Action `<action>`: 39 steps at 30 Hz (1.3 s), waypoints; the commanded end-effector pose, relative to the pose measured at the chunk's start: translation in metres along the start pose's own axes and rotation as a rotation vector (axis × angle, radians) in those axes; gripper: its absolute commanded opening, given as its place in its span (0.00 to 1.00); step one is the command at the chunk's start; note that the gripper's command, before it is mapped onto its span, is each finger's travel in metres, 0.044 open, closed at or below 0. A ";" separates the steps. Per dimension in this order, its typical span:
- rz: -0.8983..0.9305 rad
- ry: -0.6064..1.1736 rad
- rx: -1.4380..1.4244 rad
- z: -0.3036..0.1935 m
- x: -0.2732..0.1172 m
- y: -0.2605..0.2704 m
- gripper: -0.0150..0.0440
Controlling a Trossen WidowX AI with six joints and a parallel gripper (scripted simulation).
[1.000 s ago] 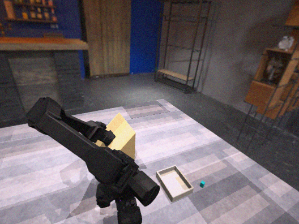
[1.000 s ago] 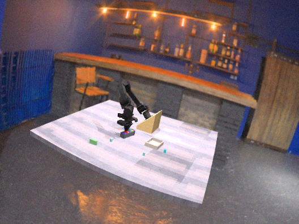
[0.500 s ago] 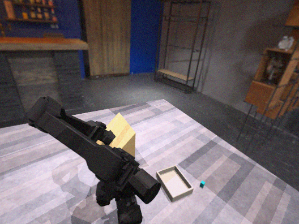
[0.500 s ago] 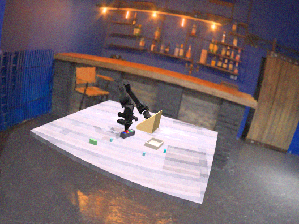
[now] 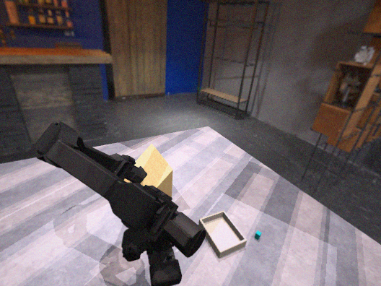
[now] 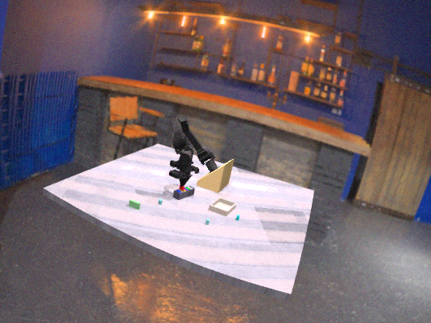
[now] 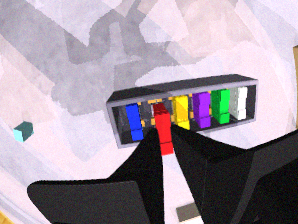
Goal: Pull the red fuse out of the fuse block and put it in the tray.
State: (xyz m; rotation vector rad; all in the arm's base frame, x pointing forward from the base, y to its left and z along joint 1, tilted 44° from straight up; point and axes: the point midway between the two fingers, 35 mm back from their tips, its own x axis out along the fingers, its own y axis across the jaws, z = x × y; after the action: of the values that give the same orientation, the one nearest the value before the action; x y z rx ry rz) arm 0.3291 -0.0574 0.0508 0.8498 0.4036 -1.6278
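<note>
Directly over the fuse block (image 7: 182, 112), the tool (image 7: 164, 137) is clamped narrowly on the red fuse (image 7: 162, 127), which is lifted out of its slot. Blue (image 7: 133, 121) and yellow (image 7: 181, 111) fuses flank that slot closely. The tray (image 6: 222, 206) sits well apart on the counter (image 6: 261, 249), beside a tan wedge (image 6: 216, 177); small teal cubes (image 6: 237, 218) lie scattered nearby.

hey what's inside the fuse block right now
In the wrist view, the fuse block holds blue, yellow, purple, green and white fuses. The tool is shut on the red fuse, hiding its slot.
</note>
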 end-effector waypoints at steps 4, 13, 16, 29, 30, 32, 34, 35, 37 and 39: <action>0.001 0.005 0.008 0.000 -0.005 0.001 0.25; 0.001 0.004 0.007 0.000 -0.010 0.000 0.25; 0.001 0.004 0.007 0.000 -0.011 0.000 0.25; 0.001 0.005 0.006 0.000 -0.028 0.000 0.25; 0.001 0.005 0.006 0.000 -0.030 0.000 0.25; 0.001 0.005 0.006 0.000 -0.032 0.000 0.25; 0.001 0.005 0.006 0.000 -0.033 0.000 0.25; 0.001 0.005 0.006 0.000 -0.033 0.000 0.25; 0.001 0.007 0.006 -0.004 -0.034 0.000 0.25; 0.001 0.011 0.005 -0.016 -0.035 -0.001 0.25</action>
State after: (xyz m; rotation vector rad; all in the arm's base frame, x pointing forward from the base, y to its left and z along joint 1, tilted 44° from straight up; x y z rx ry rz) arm 0.3312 -0.0329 0.0726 0.8582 0.3999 -1.6265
